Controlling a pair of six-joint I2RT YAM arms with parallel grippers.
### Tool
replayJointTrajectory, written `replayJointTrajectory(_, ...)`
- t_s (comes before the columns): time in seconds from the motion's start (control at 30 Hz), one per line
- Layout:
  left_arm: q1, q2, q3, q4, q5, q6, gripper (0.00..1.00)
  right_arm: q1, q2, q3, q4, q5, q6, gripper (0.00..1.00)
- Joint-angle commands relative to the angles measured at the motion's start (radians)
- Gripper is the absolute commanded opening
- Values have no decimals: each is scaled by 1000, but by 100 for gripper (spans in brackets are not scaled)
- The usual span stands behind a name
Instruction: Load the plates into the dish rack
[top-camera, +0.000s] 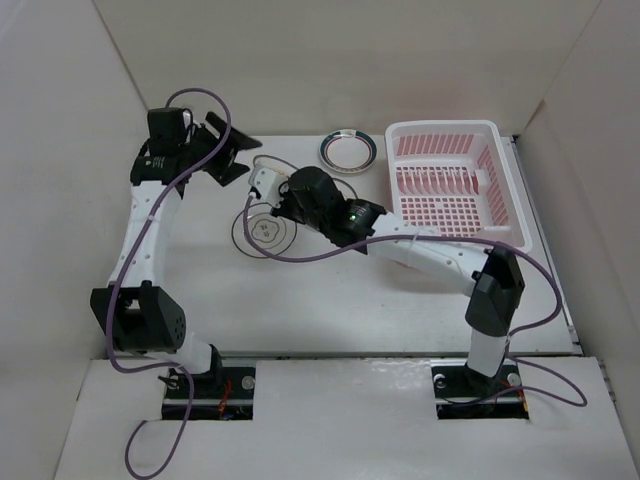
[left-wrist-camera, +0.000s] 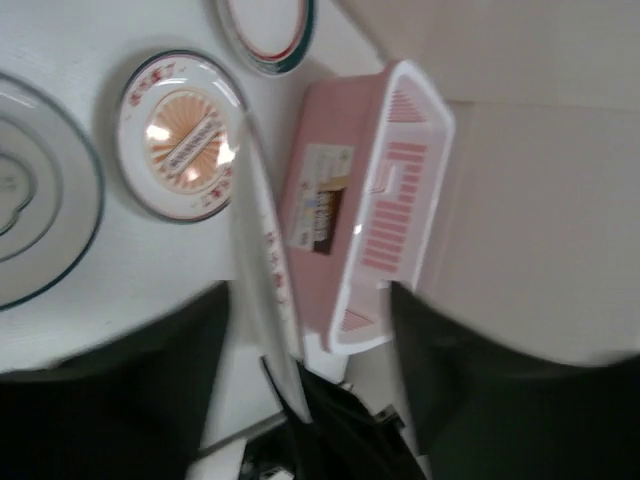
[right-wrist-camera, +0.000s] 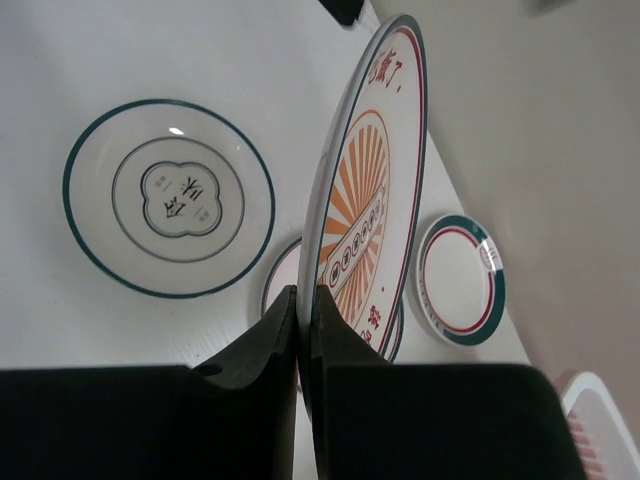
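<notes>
Four plates lie outside the dish rack (top-camera: 443, 127), all on its left side in the overhead view.

The right gripper (right-wrist-camera: 305, 310) holds the orange-centred plate (right-wrist-camera: 365, 220) on edge. This plate carries red Chinese characters along its rim and a band of small dark characters across its sunburst. I cannot read either with certainty. The gripper's two fingers are pressed together on the lower rim, one on each face, and the plate is raised off the table (top-camera: 330, 300), well apart from the dish rack.

The ringed plate (right-wrist-camera: 170, 195) lies flat, farther from the dish rack than the held one. Two dark characters sit inside the clover-shaped outline at its centre. A second orange-centred plate (left-wrist-camera: 180, 135) lies flat between the ringed plate and the dish rack, with red marks round its rim too blurred to read. The teal-rimmed plate (top-camera: 348, 150) lies just beside the rack's far left corner and has a small pale patch with dark marks on its rim.

A pale label (left-wrist-camera: 320, 195) with a dark printed block is stuck to the rack's pink side wall, its text too blurred to make out.

The left gripper (top-camera: 232, 150) is farther from the dish rack than the held plate. Its fingers (left-wrist-camera: 120, 390) are spread wide and grip nothing. In its wrist view the held plate stands edge-on between them, and I cannot tell whether they touch it.
</notes>
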Motion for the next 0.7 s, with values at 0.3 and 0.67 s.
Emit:
replayJointTrajectory(0.3,12,-96,42,221,-99,166,100,-189,-315,-70,68,47,352,0)
replayJointTrajectory(0.67,-18,-113,-222,216,-216,276,100,-674,-332,-113,-36,-364,676,0)
